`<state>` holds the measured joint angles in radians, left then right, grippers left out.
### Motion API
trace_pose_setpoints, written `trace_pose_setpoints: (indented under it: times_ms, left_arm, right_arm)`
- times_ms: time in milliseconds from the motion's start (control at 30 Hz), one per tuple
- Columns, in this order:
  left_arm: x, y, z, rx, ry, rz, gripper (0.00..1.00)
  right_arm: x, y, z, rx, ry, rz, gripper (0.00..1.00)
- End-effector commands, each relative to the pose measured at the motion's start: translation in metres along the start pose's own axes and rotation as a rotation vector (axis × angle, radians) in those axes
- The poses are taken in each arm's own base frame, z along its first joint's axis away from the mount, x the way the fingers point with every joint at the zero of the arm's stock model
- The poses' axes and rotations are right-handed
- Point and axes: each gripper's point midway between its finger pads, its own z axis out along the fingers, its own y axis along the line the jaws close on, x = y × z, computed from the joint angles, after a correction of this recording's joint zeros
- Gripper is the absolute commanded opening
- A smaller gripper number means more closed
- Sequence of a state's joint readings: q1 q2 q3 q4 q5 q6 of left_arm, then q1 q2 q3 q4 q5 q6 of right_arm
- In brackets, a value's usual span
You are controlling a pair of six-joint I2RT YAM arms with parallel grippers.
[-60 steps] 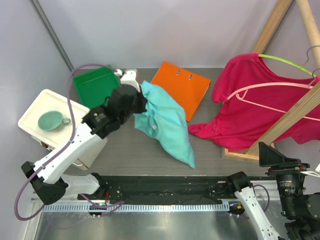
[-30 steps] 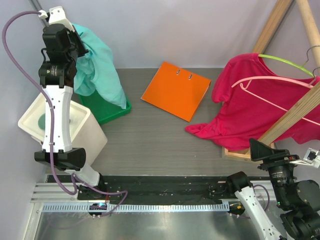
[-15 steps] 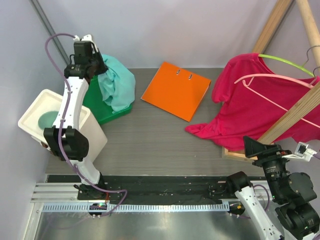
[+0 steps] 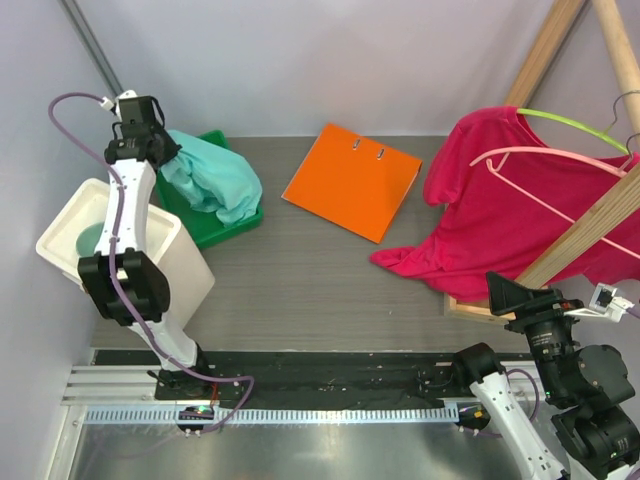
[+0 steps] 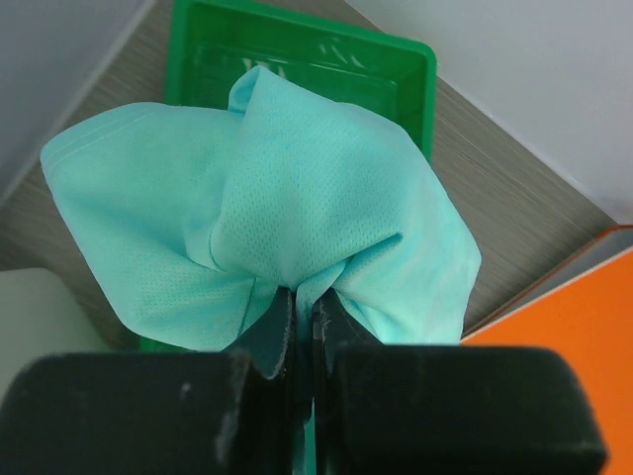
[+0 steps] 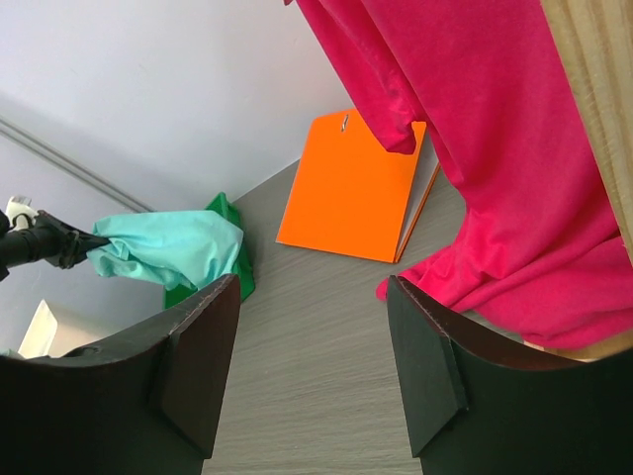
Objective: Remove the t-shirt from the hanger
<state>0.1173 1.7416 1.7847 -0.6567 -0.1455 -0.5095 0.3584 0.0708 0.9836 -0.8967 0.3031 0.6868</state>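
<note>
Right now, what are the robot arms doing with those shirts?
The left tool is pinched shut on a teal t-shirt and holds it bunched over the green bin at the far left of the table. The right tool is open and holds nothing. It is raised at the near right, facing the magenta t-shirt, which hangs at the wooden rack and is not yet taken off.

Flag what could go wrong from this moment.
The left gripper is shut on the teal t-shirt above the green tray; cloth bulges past the tray's rim and may spill out on release. The red t-shirt hangs on the green hanger beside the wooden frame; pulling it could snag there.
</note>
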Motion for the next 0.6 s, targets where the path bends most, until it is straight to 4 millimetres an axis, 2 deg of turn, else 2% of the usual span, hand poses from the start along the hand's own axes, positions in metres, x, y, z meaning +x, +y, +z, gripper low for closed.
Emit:
trace_pose_setpoints:
  times_ms: [0,33,200,233,300,333,367,467,533,567]
  left_arm:
    - [-0.067,0.0,-0.047,-0.045,-0.232,0.024,0.0]
    - [-0.075,-0.002,-0.052,-0.04,-0.253,0.032,0.0]
    - [-0.074,-0.002,-0.04,-0.076,-0.237,0.102,0.0]
    - [-0.067,-0.007,-0.036,-0.084,-0.227,0.138,0.0]
    - [-0.055,-0.002,-0.025,-0.163,-0.199,0.231,0.0]
    - [-0.045,-0.01,-0.022,-0.164,-0.183,0.267,0.0]
    - [-0.039,-0.006,-0.017,-0.179,-0.166,0.28,0.0]
    - [-0.014,-0.014,0.0,-0.12,-0.095,0.249,0.0]
    - [0.002,-0.025,0.012,-0.057,-0.042,0.214,0.0]
    - [0.011,-0.043,0.012,-0.012,-0.024,0.227,0.0]
  right_arm:
    - [-0.005,0.004,0.006,-0.008,-0.017,-0.012,0.67]
    - [-0.004,0.003,0.007,-0.006,-0.017,-0.013,0.66]
    - [-0.001,0.002,0.007,-0.011,-0.011,-0.01,0.67]
    - [-0.002,0.002,0.007,-0.007,-0.014,-0.01,0.67]
    - [-0.001,0.001,0.007,-0.006,-0.011,-0.011,0.66]
    - [0.0,0.0,0.008,-0.002,-0.01,-0.012,0.67]
    - [0.0,0.001,0.008,-0.004,-0.009,-0.01,0.66]
    - [0.001,0.0,0.009,-0.001,-0.008,-0.008,0.67]
    - [0.002,0.0,0.009,-0.002,-0.005,-0.005,0.67]
    - [0.002,-0.001,0.009,0.0,-0.005,-0.006,0.66]
